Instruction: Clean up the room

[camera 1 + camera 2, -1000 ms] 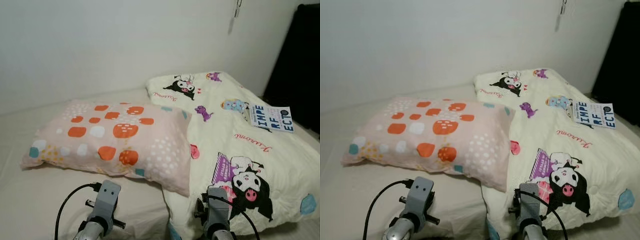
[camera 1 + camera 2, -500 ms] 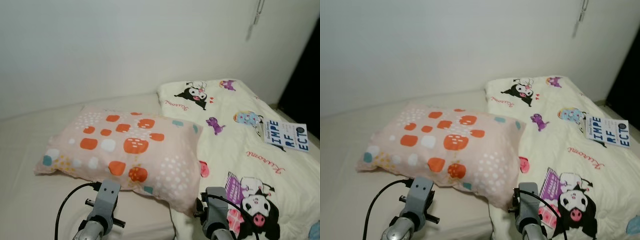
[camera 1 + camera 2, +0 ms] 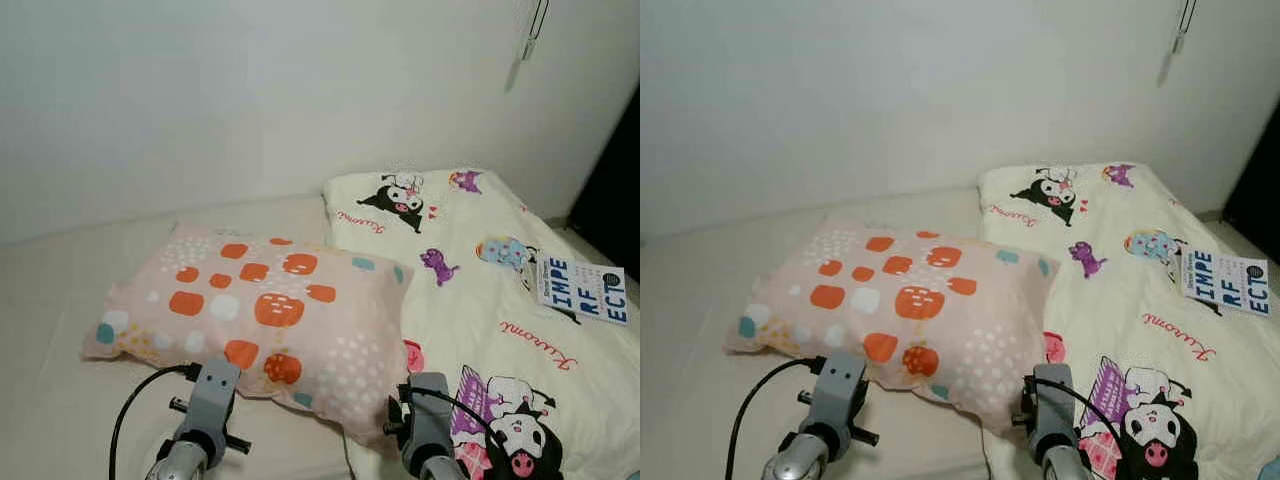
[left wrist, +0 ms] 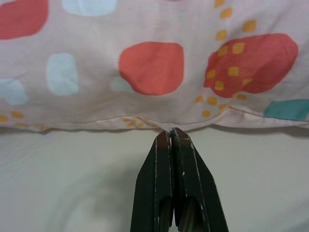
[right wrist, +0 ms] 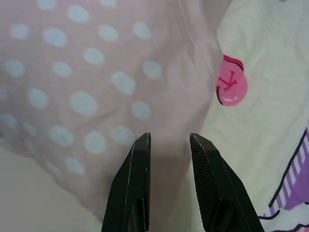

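Observation:
A pink pillow point(image 3: 255, 315) with orange, white and teal patches lies across the cream bed sheet point(image 3: 60, 300), its right end resting on a cream cartoon-print blanket point(image 3: 480, 260). My left gripper point(image 4: 169, 131) is shut, with its tips held above the bed, clear of the pillow's near edge point(image 4: 145, 123). My right gripper point(image 5: 169, 139) stands open just in front of the pillow's white-dotted corner point(image 5: 96, 96), beside the blanket point(image 5: 270, 111). Both wrists point(image 3: 208, 400) point(image 3: 428, 405) show at the bottom of the eye views, close to the pillow's near edge.
A booklet with large blue letters point(image 3: 582, 288) lies on the blanket at the right. A white wall point(image 3: 250, 90) runs behind the bed. A dark opening point(image 3: 620, 170) is at the far right, and a cord point(image 3: 533, 30) hangs on the wall.
The whole picture has shifted, so the camera has moved: pillow and blanket now sit lower and further right in view. Both wrists keep their places in the frame.

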Controlling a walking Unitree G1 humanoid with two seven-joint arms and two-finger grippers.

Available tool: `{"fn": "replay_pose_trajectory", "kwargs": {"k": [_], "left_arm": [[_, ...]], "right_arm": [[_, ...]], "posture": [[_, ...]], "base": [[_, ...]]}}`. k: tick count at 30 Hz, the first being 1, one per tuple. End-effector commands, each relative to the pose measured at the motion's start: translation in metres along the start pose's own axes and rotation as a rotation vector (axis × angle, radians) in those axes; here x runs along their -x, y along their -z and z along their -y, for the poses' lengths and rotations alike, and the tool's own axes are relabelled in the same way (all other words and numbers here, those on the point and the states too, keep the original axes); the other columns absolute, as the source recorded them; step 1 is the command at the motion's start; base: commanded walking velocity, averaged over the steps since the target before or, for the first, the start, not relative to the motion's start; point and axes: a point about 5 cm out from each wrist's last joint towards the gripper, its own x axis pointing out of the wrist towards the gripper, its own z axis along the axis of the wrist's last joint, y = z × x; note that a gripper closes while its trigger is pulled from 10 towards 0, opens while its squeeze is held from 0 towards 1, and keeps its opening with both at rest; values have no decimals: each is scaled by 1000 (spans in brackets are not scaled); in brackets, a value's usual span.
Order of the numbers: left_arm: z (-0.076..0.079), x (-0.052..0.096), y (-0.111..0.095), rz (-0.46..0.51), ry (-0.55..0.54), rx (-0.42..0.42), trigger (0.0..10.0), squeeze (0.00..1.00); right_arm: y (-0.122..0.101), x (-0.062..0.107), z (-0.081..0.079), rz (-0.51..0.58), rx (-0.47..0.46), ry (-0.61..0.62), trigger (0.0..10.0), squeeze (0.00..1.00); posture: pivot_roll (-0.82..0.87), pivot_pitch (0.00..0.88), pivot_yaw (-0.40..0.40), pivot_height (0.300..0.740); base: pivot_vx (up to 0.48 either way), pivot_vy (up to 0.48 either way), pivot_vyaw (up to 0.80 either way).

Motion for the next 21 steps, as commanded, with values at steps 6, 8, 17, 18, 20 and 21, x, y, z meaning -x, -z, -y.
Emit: {"fn": "replay_pose_trajectory", "kwargs": {"k": [6,8,17,18,20,21], "left_arm": [[-4,3,6,-18,-10,-1,10000,0],[-4,3,5,-18,-9,-1,10000,0],[-4,3,6,-18,-10,-1,10000,0],[-4,3,6,-20,-11,-2,10000,0],[-4,3,6,-21,-12,-2,10000,0],[-4,3,6,-21,-12,-2,10000,0]], "right_arm": [[7,4,-2,-24,-9,-6,10000,0],[7,4,-2,-24,-9,-7,10000,0],[6,4,-1,-23,-12,-8,10000,0],[7,4,-2,-25,-15,-10,10000,0],[8,4,-2,-33,-14,-9,10000,0],[8,4,-2,-33,-14,-9,10000,0]], "posture": [[45,128,8,704],[45,128,8,709],[46,129,7,734],[46,131,8,740],[45,133,8,740],[45,133,8,740]], "base": [[0,0,0],[0,0,0],[0,0,0],[0,0,0],[0,0,0],[0,0,0]]}}
